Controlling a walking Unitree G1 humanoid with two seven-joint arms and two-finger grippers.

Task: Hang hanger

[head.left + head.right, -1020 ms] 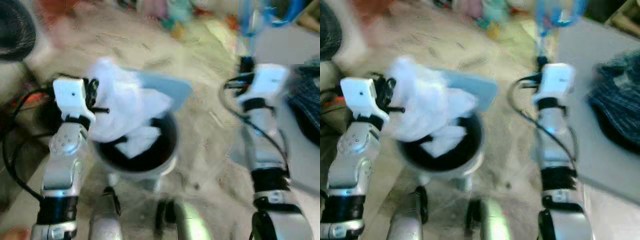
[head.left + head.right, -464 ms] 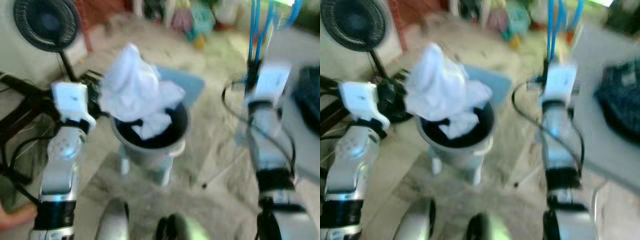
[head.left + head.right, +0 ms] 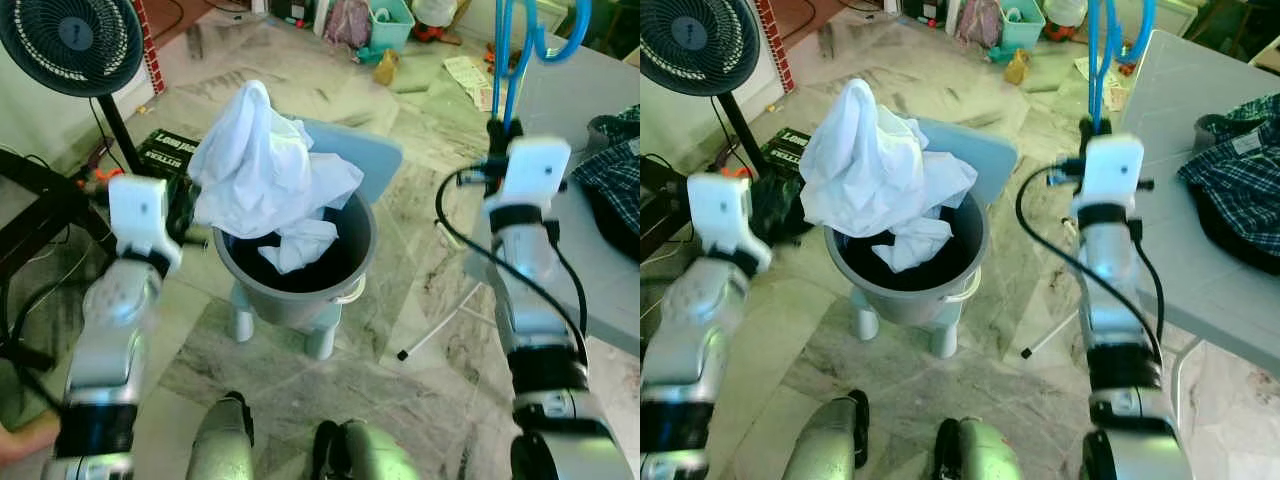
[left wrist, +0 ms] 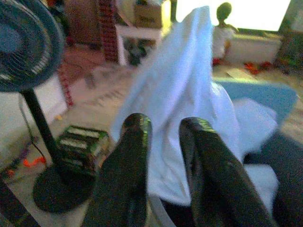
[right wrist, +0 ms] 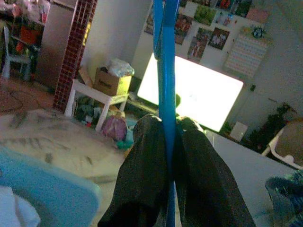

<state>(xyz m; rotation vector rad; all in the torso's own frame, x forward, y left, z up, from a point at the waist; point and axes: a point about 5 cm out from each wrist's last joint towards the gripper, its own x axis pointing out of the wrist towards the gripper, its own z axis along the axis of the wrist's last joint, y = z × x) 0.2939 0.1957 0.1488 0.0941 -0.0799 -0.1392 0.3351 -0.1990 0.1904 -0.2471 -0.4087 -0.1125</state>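
A blue hanger (image 3: 510,60) rises from my right gripper (image 3: 497,135), held up beside the grey table's edge. In the right wrist view the fingers (image 5: 142,161) are shut on the hanger's blue bar (image 5: 165,71). A white cloth (image 3: 265,165) heaps up out of a grey bucket (image 3: 355,270) that stands on a small pale chair (image 3: 240,322). My left gripper (image 4: 165,125) sits just left of that cloth at about rim height. Its fingers stand slightly apart with nothing between them.
A black fan (image 3: 70,40) stands at the far left, with a black frame (image 3: 40,200) below it. A grey table (image 3: 1200,270) on the right carries plaid clothes (image 3: 1245,190). A blue chair back rises behind the bucket. A white table leg stands on the marble floor.
The camera has shifted and the picture has gone from blurred to sharp. The bucket now sits higher in view. The right gripper still holds the hanger, and the left gripper stays by the cloth.
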